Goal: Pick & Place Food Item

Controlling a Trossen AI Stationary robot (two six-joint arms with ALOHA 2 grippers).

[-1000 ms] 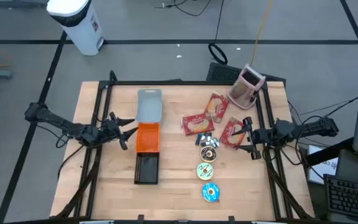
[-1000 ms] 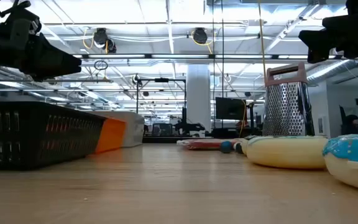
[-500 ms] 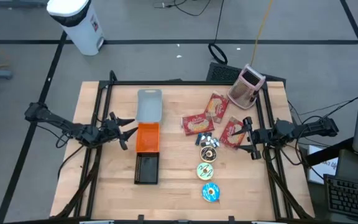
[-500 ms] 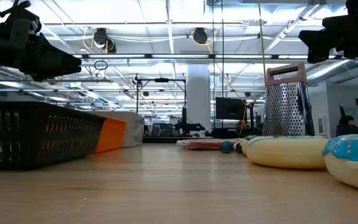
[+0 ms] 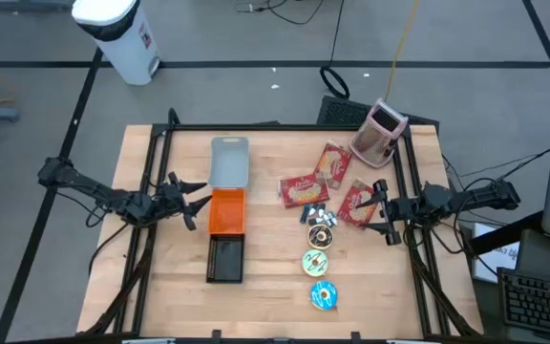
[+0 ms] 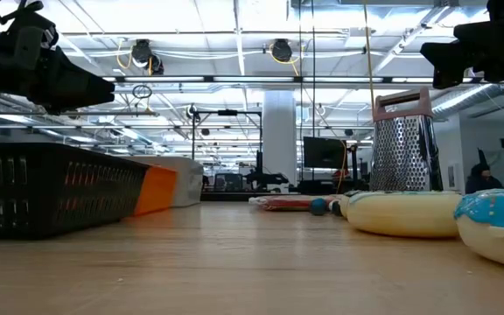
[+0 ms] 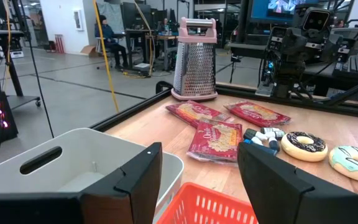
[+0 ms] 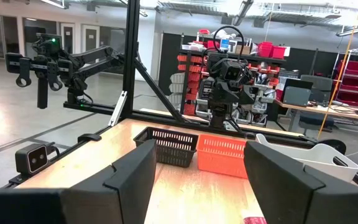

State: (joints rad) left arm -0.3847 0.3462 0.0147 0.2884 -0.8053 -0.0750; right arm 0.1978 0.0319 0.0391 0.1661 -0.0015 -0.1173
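A light wooden table [image 5: 160, 287] framed in black rails carries a row of three bins left of centre: a grey plastic bin [image 5: 229, 161] farthest, an orange mesh basket [image 5: 226, 210] in the middle and a black mesh basket [image 5: 225, 259] nearest, each touching the next. Right of them lie three red snack packets [image 5: 306, 189], with a small cluster of blue and white wrapped pieces [image 5: 317, 217] just beside. Nearer from there sit a chocolate-iced doughnut [image 5: 320, 236], a pale green-iced doughnut [image 5: 315, 262] and a blue-iced doughnut [image 5: 324, 296] in a line. A metal box grater with a pink handle [image 5: 380, 132] stands at the far right corner.

The left end effector [image 5: 191, 199] hangs at the table's left edge, just left of the orange basket, fingers apart and empty. The right end effector [image 5: 378, 210] hangs at the right edge beside the rightmost packet, fingers likewise apart, gripping nothing.
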